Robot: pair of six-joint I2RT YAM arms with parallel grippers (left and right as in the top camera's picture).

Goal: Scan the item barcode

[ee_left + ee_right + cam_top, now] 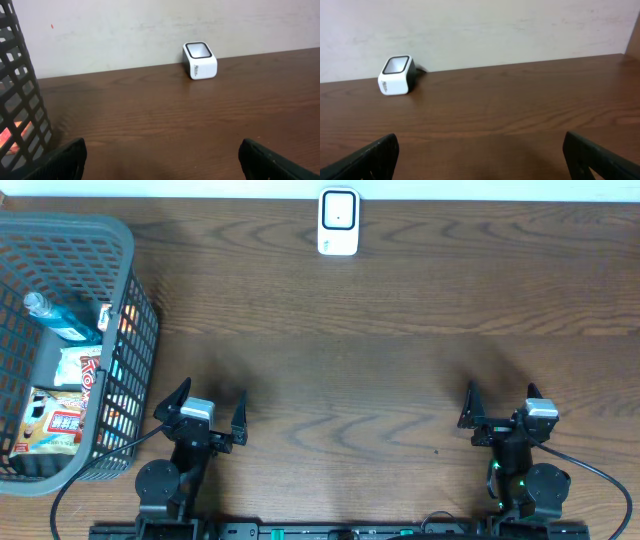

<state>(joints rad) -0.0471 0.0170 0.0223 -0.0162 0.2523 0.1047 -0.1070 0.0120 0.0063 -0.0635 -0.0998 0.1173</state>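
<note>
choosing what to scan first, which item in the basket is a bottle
The blue-labelled bottle, at the far end of the basket; the red-lettered packet and the nearer packet are flat wrappers.

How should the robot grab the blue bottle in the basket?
Probably from above, since the basket walls block the sides. The blue bottle lies slanted beside the snack packs, so the left gripper, nearest and open, should pinch across its narrow body.

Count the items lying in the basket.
3 clearly: a blue bottle at the far end, a white snack packet in the middle, a printed pack at the near end. The basket wall may hide more.
</note>
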